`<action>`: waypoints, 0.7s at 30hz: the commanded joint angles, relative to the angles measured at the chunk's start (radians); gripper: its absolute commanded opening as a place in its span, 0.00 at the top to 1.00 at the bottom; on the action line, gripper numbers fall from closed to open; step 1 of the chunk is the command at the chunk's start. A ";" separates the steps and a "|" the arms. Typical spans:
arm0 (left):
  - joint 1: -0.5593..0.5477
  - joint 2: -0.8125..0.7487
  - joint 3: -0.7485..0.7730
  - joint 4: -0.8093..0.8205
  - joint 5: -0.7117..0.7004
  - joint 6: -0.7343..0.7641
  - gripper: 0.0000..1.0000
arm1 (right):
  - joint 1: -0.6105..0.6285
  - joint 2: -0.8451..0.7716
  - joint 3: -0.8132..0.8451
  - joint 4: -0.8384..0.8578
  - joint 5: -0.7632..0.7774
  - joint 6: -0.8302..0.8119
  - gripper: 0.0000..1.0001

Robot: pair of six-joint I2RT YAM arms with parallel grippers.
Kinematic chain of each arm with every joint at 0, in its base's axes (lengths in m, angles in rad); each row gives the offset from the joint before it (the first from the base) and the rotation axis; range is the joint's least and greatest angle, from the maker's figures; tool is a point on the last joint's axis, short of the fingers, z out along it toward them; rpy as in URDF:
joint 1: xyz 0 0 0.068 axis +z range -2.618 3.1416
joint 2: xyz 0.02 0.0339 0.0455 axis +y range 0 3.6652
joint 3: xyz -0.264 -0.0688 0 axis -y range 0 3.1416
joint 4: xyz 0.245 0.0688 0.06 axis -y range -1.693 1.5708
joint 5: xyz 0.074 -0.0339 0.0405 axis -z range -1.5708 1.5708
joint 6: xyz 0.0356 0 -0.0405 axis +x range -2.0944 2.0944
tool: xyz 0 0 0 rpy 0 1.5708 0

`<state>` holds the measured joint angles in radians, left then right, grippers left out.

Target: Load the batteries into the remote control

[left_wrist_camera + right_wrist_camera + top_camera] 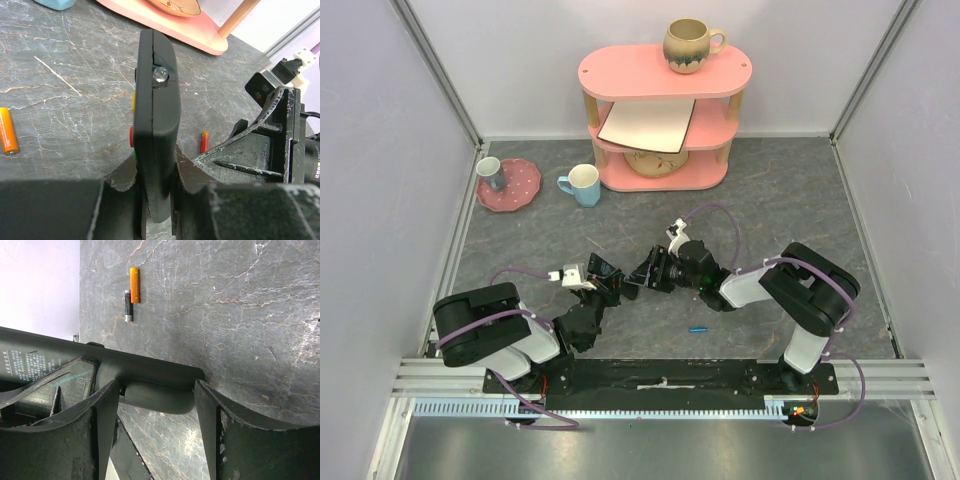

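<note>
Remote control: slim black bar, on edge, raised off the bench, middle clamped in left tool. Yellow, red and green buttons on its left face, small clear LED at far tip. Orange battery flat on the bench to its left. Red-orange battery flat to its right. Blue battery lies apart.

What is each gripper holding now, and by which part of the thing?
Left gripper: the remote, on edge, clamped around its middle. Right gripper: straddles one end of the remote, it seems; grip unclear.
</note>
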<state>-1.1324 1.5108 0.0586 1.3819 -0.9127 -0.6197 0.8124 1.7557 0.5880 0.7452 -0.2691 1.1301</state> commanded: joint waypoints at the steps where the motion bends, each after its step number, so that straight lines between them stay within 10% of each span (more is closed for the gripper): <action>1: -0.007 -0.001 -0.023 0.282 0.005 0.035 0.98 | 0.013 0.027 0.029 -0.006 -0.001 -0.018 0.32; 21: -0.009 -0.018 -0.026 0.282 0.001 0.052 0.98 | 0.021 0.027 0.029 -0.069 0.014 -0.038 0.35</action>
<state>-1.1316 1.5051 0.0586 1.3777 -0.9188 -0.6086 0.8143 1.7649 0.6033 0.7326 -0.2691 1.1213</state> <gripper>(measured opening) 0.223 0.657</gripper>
